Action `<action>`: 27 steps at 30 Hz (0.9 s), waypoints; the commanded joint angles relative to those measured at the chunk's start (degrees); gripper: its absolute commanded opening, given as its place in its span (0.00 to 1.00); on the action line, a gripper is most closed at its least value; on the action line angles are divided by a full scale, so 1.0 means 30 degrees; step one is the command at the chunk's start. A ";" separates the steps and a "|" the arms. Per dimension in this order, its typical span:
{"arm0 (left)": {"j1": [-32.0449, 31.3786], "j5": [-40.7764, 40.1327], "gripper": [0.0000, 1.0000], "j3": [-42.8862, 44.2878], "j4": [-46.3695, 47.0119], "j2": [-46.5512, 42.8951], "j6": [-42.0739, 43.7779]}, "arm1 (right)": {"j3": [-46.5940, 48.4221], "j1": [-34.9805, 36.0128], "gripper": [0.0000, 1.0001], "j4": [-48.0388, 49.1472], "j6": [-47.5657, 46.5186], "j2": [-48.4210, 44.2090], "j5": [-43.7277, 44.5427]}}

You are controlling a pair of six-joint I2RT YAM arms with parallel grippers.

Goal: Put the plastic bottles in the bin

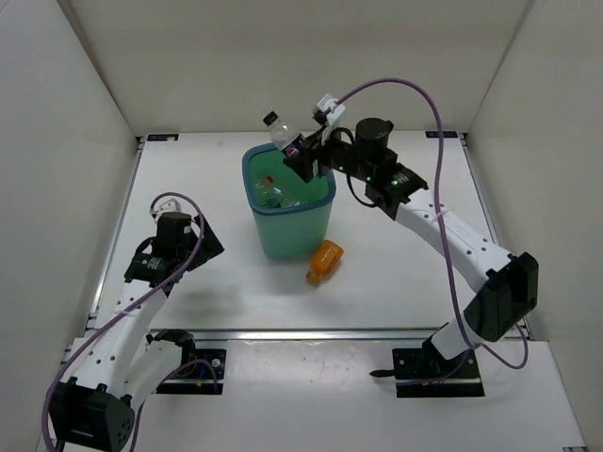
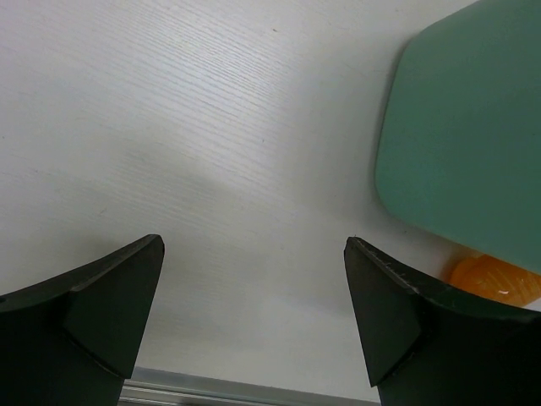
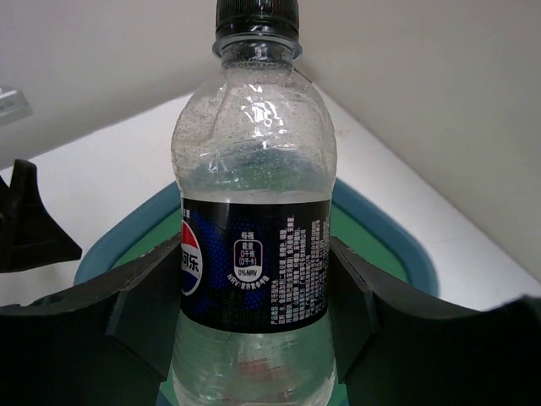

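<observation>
On the white, faintly grained table (image 1: 396,282) inside plain white walls (image 1: 301,56), the right gripper (image 1: 301,157) clamps a clear blue-labelled bottle (image 3: 254,254) above the teal bin (image 1: 292,235) toward the far edge; the left gripper (image 2: 254,254) gapes empty.

A white table (image 1: 377,282) sits enclosed by white walls (image 1: 301,56), a metal rail (image 1: 311,331) along its near edge.

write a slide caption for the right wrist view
Right gripper holds a dark-blue-labelled clear bottle above the teal bin.
</observation>
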 commanded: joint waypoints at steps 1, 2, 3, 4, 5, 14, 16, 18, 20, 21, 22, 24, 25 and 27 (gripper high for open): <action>-0.0288 0.0760 0.99 -0.0011 0.0456 -0.0633 0.1330 | -0.0248 0.0200 0.52 0.1232 0.0759 0.0683 -0.0894; -0.0579 0.1168 0.99 -0.0069 0.0574 -0.0983 0.1539 | -0.0424 0.0407 0.56 0.1349 0.0961 0.0770 -0.0983; -0.0698 0.1550 0.98 -0.0040 0.0604 -0.1334 0.1918 | -0.0542 0.0467 0.67 0.1263 0.0847 0.0916 -0.1071; -0.1279 0.1756 0.98 -0.0185 0.0662 -0.1541 0.2154 | -0.0630 0.0525 0.72 0.1349 0.1020 0.0888 -0.1275; -0.1836 0.2164 0.98 -0.0128 0.0721 -0.1920 0.2649 | -0.0747 0.0526 0.82 0.1321 0.1225 0.1004 -0.1451; -0.5091 0.7173 0.99 0.0282 0.1216 -0.2102 0.6869 | -0.0311 0.0263 0.99 0.0326 0.1695 0.0127 -0.0611; -0.7541 0.8087 0.99 0.0486 0.1511 -0.0671 0.7078 | 0.0303 0.0263 0.99 -0.1484 0.1754 -0.0338 0.0915; -0.9592 0.7473 0.99 0.0809 0.1688 0.0358 0.7223 | 0.0278 -0.0174 0.99 -0.2426 0.2279 -0.1072 0.2759; -1.0774 0.7673 0.98 0.1130 0.1863 0.1528 0.7428 | -0.0218 -0.0966 0.99 -0.3510 0.2747 -0.2240 0.3205; -1.1096 0.7908 0.98 0.1045 0.1806 0.2317 0.7401 | -0.0656 -0.1664 0.99 -0.3832 0.3331 -0.2682 0.3785; -1.1302 0.8288 0.99 0.1131 0.1892 0.2672 0.7371 | -0.1212 -0.2367 0.99 -0.4271 0.3598 -0.3556 0.4197; -1.2122 0.7971 0.99 0.1424 0.1981 0.3289 0.7138 | -0.2065 -0.3886 0.99 -0.4917 0.4591 -0.4820 0.4086; -1.2560 0.7360 0.99 0.1512 0.1894 0.3755 0.7050 | -0.2879 -0.4884 0.99 -0.5065 0.5147 -0.5608 0.3765; -1.3265 0.7091 0.98 0.1863 0.2243 0.4547 0.6728 | -0.4142 -0.6471 0.99 -0.5124 0.5706 -0.7423 0.3297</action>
